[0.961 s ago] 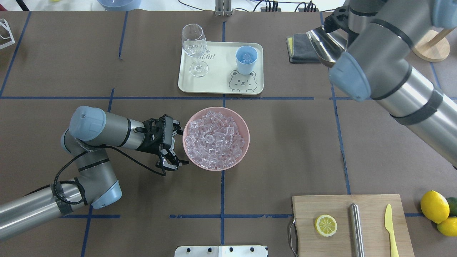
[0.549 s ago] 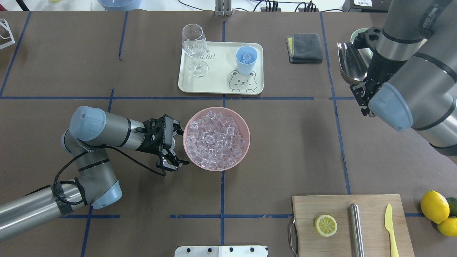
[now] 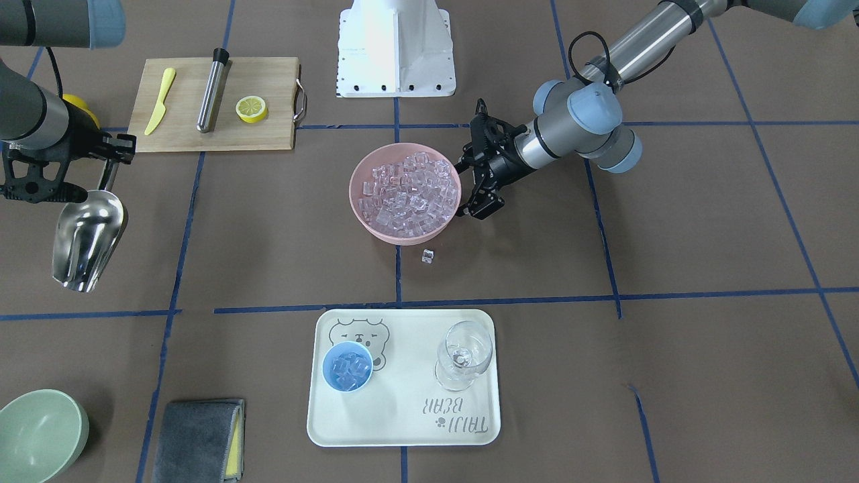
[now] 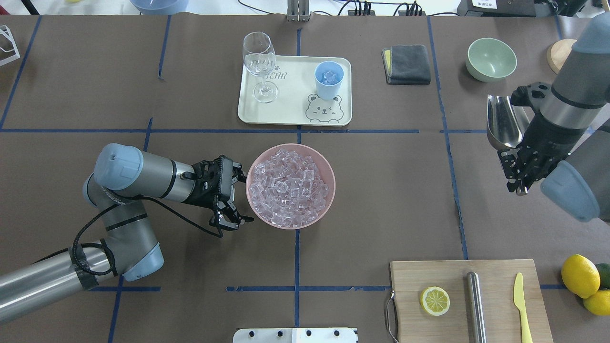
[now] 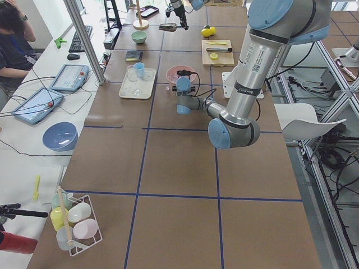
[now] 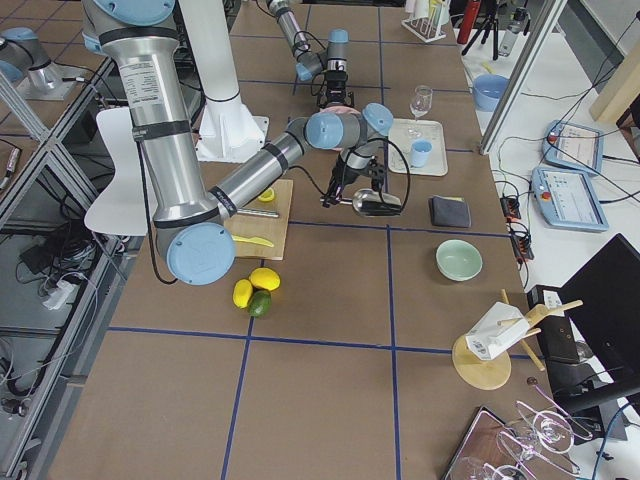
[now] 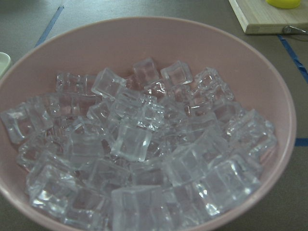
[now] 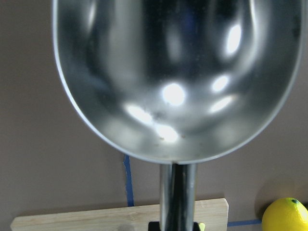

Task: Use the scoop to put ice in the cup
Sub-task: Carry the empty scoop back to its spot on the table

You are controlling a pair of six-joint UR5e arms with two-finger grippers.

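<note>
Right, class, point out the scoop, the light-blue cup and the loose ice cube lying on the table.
scoop (image 3: 87, 236): front-facing view, on its shiny trough.
light-blue cup (image 4: 328, 92): overhead view, on its outer wall.
loose ice cube (image 3: 427, 255): front-facing view, on its top face.

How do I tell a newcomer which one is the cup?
Find the cream tray past the pink bowl, on the table's far side from the robot. The cup stands on it beside the printed bear face. It is opaque light blue, handleless, with ice cubes inside; its only tray neighbour is a clear stemmed wine glass.
</note>
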